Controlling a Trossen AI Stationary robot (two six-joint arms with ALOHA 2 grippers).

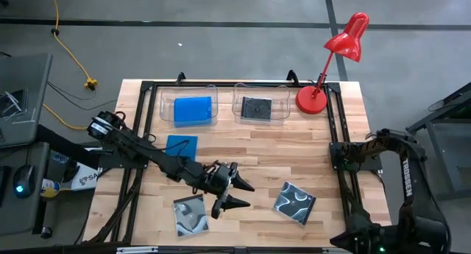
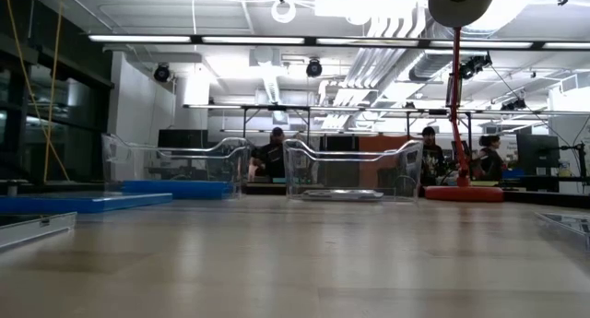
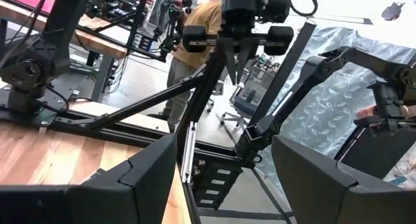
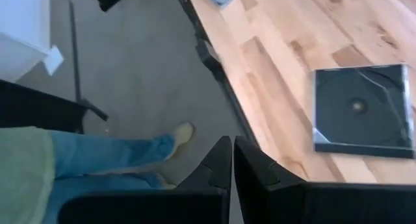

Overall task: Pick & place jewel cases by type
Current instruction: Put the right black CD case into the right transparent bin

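Since your left gripper (image 1: 241, 194) hangs open and empty at lower centre, the swirl case (image 1: 189, 214) lies just left of it, nearest.

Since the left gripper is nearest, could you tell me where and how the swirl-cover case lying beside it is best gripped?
The swirl-cover case lies flat and slightly skewed on the table. It is probably best pinched by one thin edge, a finger on each face, with the open left gripper turned to match the skew. Nothing rests against its sides.
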